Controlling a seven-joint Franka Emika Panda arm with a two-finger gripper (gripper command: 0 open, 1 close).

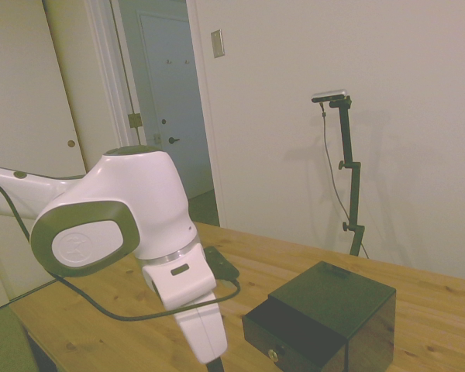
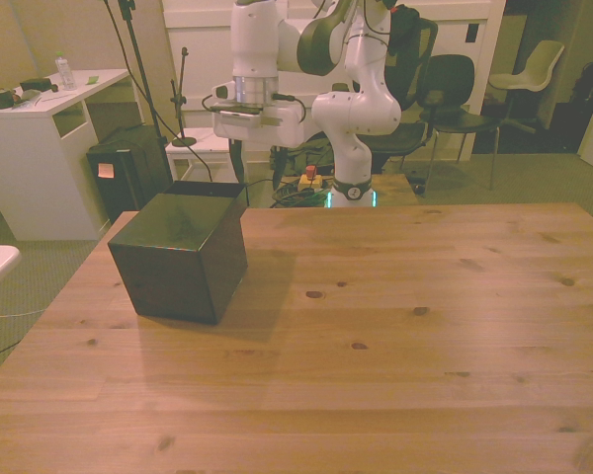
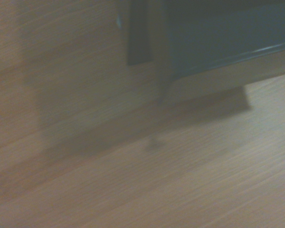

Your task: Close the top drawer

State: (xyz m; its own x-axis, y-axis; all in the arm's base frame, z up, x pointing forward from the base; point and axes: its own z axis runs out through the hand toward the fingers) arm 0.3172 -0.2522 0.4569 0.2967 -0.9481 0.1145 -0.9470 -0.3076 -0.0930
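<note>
Closest in the side view is the white arm's bulky wrist joint (image 1: 112, 225), hanging low over the wooden table (image 1: 418, 310) with a black cable looping under it. The gripper (image 1: 214, 363) runs off the bottom of that view, so whether its fingers are wide or narrow I cannot tell. Just beyond it sits the black cube cabinet (image 1: 333, 314), and the top drawer (image 1: 283, 329) stands pulled out from its front, brass knob (image 1: 273, 355) facing the arm. In the front view the cabinet (image 2: 181, 257) sits near the table's far edge, toward the front view's left corner, the arm (image 2: 262, 99) behind it. The wrist view shows blurred wood grain and a dark cabinet edge (image 3: 218, 38).
</note>
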